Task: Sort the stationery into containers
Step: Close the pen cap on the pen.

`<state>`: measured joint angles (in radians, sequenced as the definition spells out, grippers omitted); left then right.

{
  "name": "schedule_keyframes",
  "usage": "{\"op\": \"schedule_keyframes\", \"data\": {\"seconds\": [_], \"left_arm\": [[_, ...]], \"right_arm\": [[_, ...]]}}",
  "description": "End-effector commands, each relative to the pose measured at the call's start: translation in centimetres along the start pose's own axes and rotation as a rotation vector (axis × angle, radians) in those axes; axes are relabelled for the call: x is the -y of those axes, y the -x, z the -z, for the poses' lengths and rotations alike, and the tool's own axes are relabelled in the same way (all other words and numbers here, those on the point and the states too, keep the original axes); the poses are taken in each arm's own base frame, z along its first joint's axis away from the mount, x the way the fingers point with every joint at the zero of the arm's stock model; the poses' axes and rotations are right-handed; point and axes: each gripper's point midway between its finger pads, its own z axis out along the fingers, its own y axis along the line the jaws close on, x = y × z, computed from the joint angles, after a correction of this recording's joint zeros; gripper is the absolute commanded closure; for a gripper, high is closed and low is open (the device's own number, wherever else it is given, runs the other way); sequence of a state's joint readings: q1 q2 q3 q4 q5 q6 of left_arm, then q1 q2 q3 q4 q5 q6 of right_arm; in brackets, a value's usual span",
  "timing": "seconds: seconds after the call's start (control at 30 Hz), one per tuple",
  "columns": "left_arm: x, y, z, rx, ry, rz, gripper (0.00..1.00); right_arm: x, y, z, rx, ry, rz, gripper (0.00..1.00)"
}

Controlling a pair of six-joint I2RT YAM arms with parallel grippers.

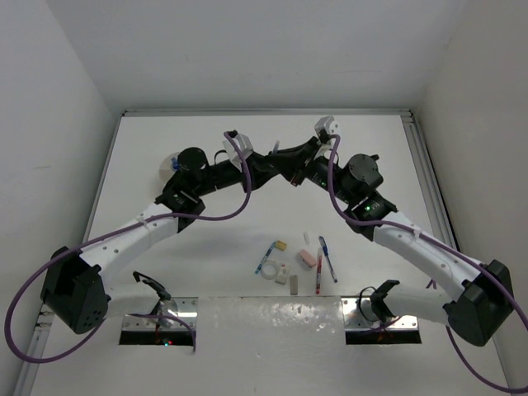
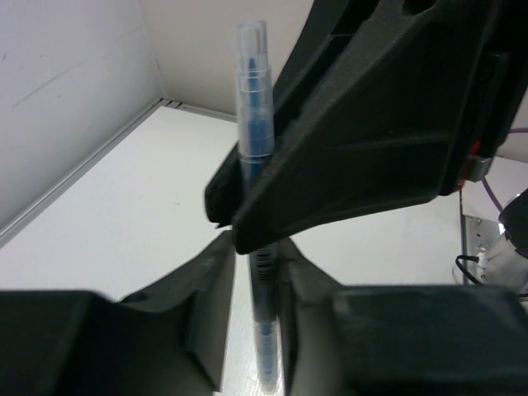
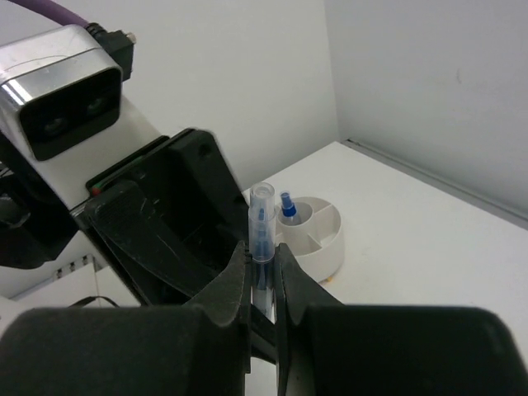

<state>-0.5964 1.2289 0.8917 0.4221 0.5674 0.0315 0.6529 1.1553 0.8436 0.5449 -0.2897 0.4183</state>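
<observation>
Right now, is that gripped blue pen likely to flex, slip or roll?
Probably stiff: the blue pen runs straight between left end effector and right end effector. Its glossy clear cap looks slippery and might pull off. Being round, it would likely roll if released.

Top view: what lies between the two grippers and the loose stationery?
Only bare white table, as the top view shows. The left gripper and right gripper, the left still closing and the right shut on one blue pen, hover beyond the loose stationery.
</observation>
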Motion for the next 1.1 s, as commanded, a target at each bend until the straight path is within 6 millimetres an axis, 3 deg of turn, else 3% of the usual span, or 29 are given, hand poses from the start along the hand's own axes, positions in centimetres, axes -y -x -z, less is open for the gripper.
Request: {"op": "schedule_keyframes", "data": {"seconds": [0.0,0.03,0.1,0.23,0.27,0.3,0.4,0.43,0.6,0.73,0.87,1.07], "left_arm": [[0.3,2.4,-0.5,0.061,-0.010,-0.041,0.80],[0.3,2.7,-0.5,0.071,-0.009,-0.043,0.92],[0.0,2.9,-0.5,0.080,0.008,-0.033,0.99],[-0.2,3.7,-0.4,0.125,0.031,0.019,1.00],[-0.1,3.8,-0.4,0.133,0.028,0.028,1.00],[0.1,3.8,-0.3,0.140,0.025,0.035,1.00],[0.4,4.1,-0.2,0.164,0.012,0.071,1.00],[0.6,4.1,-0.2,0.166,0.007,0.074,1.00],[0.8,2.6,-0.1,0.128,-0.001,0.100,1.00],[1.0,2.1,-0.1,0.114,-0.005,0.109,1.00],[1.3,2.0,-0.2,0.108,-0.009,0.108,1.00],[1.4,1.8,-0.1,0.103,-0.008,0.109,1.00]], "right_arm": [[-0.8,1.1,-0.4,0.032,0.029,0.003,1.00],[-0.8,0.7,-0.3,0.021,0.030,0.008,1.00],[-0.6,0.7,-0.3,0.017,0.023,0.014,1.00],[-0.5,0.3,-0.3,0.000,0.018,0.017,0.98],[-0.4,0.3,-0.2,-0.002,0.014,0.017,0.87],[-0.5,0.4,-0.2,0.002,0.016,0.027,0.61],[0.0,0.8,0.4,0.005,-0.017,0.056,0.36],[0.1,1.1,0.6,0.010,-0.028,0.066,0.33],[0.2,3.9,1.1,0.058,-0.053,0.091,0.32],[0.1,4.8,0.4,0.081,-0.050,0.076,0.46],[0.1,5.5,-0.7,0.102,-0.039,0.069,0.34],[0.5,5.6,-1.9,0.108,-0.041,0.058,0.35]]}}
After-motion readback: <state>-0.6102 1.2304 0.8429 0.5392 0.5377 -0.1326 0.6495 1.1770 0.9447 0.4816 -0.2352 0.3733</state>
